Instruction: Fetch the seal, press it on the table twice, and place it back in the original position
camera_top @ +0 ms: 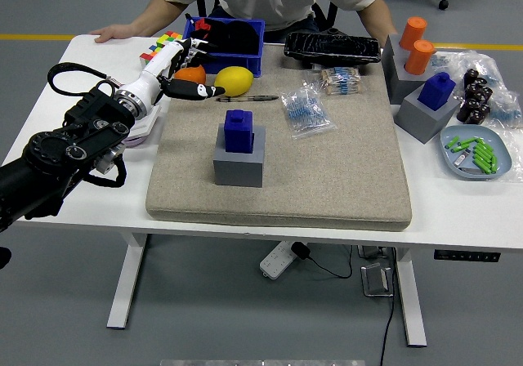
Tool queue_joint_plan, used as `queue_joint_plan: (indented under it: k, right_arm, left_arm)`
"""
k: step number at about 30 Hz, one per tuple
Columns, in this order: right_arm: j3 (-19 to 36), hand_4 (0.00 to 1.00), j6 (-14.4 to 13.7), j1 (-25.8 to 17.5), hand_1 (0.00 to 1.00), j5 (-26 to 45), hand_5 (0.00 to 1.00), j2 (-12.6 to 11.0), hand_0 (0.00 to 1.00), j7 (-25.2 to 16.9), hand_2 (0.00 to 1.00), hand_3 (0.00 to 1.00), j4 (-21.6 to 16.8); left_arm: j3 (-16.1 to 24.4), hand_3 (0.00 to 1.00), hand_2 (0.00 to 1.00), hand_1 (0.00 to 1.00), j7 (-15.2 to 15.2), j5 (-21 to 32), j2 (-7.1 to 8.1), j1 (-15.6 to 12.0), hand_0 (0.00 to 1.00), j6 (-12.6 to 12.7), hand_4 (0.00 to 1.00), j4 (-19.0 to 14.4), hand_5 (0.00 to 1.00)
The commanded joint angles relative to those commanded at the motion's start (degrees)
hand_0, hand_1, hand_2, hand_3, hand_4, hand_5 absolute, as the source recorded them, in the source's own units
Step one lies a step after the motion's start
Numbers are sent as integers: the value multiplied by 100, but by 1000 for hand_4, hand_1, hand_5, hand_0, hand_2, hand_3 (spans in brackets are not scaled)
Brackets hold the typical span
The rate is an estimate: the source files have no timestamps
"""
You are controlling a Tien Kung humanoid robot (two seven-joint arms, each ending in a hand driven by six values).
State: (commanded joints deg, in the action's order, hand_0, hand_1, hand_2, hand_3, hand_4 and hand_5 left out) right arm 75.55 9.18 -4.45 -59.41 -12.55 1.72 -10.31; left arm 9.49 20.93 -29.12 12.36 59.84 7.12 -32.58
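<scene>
A blue seal (239, 130) stands upright on a grey block (239, 160) in the left half of the beige mat (327, 178). My left hand (185, 73) hovers over the mat's far left corner, behind and to the left of the seal, and does not touch it. Its fingers are spread, the black-tipped thumb pointing right, and it holds nothing. A second blue seal (438, 90) sits on another grey block (423, 114) at the right of the table. My right arm is out of view.
A lemon (234, 81), an orange ball (189, 74), a pen (251, 98) and a blue bin (229, 35) lie near my left hand. Bags of small parts (303, 109), a black tray (332, 47), orange cylinders (416, 43) and a plate of green pieces (476, 151) sit further right. A person sits at the far side, one hand (102, 33) flat on the table.
</scene>
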Motion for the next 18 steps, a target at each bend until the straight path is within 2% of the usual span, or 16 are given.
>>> queue_joint_plan:
  k: [5,6,11,14,18]
  right_arm:
    - [38,780,2,-16,699,-19,518,8,753,-10,680,638,0]
    - [55,780,4,-26,699,-21,518,14,753,-11,680,638,0]
    - [108,779,8,-57,699,-45,518,33,753,-7,681,638,0]
    - [137,780,9,-67,699,-60,517,32,753,-10,680,638,0]
    - [161,780,11,-71,699,-61,517,40,753,-16,680,638,0]
  left_arm:
    - [326,763,721,788,-256,-166,389,-214,820,-319,978,-557,2]
    - [452,763,721,788,-303,-176,513,-292,820,-384,978,-723,2]
    - [926,761,721,785,-475,-357,930,-556,818,-581,989,-1396,2]
    - [1150,762,723,786,-523,-449,1145,-710,818,-647,998,-1742,2]
    - [1335,762,723,786,-545,-628,1320,-909,818,-660,998,-2052,2]
